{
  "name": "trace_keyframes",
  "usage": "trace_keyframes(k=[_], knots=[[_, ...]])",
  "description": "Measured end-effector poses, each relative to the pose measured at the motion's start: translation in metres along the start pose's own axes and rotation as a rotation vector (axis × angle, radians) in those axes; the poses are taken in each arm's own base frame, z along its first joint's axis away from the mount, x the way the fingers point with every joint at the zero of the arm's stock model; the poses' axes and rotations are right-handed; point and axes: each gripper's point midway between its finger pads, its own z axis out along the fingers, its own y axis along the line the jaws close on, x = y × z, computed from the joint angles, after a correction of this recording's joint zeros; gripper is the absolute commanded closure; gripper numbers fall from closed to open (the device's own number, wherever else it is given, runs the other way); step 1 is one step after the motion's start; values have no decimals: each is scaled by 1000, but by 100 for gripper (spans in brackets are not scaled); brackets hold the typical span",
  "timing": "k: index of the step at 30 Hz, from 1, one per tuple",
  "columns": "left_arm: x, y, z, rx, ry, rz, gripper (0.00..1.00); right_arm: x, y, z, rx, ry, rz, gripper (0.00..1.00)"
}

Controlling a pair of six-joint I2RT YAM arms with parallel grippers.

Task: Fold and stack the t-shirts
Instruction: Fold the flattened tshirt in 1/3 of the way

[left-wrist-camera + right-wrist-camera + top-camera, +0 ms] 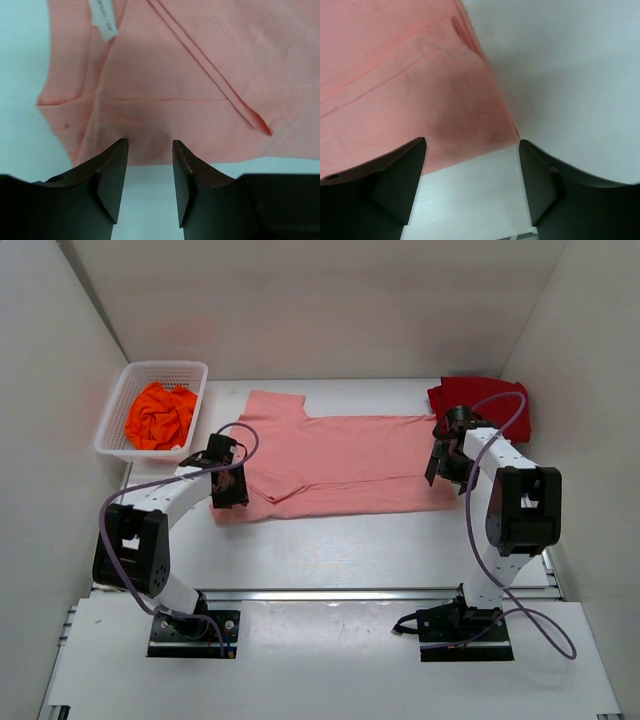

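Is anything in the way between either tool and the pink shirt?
Nothing visible. The left tool and right tool, both open, sit right at the near edge of the salmon-pink shirt, with only table below.

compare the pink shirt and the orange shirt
The pink shirt lies spread out, mostly flat; the orange shirt is crumpled in a heap. The pink shirt is on the table; the orange shirt sits in the basket. Both are plain cloth.

My salmon-pink cloth t-shirt (350, 465) lies flat mid-table. The dark red cloth t-shirt (455, 390) sits folded far right, and the bright orange cloth t-shirt (160, 415) is crumpled in the white plastic lattice basket (165, 365).
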Motion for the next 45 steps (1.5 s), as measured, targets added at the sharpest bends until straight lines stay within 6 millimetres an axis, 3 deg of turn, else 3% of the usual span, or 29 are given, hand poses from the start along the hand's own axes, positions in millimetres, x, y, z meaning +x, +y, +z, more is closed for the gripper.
trace_keyframes(k=[1,3,4,8,11,15,23,28,32,35,37,39,42,45], knots=[[4,-2,4,-5,9,7,49,1,3,2,-9,-4,-10,52],[6,-6,11,-10,15,19,49,2,14,7,-41,-12,-35,98],[7,-8,15,-11,16,22,51,2,21,10,-59,-14,-39,100],[14,-8,33,-35,53,29,53,11,40,25,-97,22,-39,100],[13,-9,33,-33,49,33,55,26,45,31,-78,69,-45,100],[20,-6,29,-22,39,34,55,46,43,26,-65,80,-29,100],[66,15,2,-21,99,32,54,119,19,6,-49,191,28,100],[61,12,-29,19,52,24,56,154,2,-6,-16,258,30,100],[25,-3,-59,81,-59,14,53,148,-7,-14,-20,247,55,95],[-7,-15,-69,109,-135,12,54,121,-4,-23,-47,189,61,93],[-21,-19,-59,103,-146,13,55,101,3,-29,-75,138,53,92],[-23,-19,-35,75,-114,15,57,84,15,-34,-107,89,38,94],[-7,-14,7,19,-13,25,59,78,29,-32,-132,68,14,100],[12,-7,34,-26,61,37,59,84,37,-22,-135,91,4,100]])
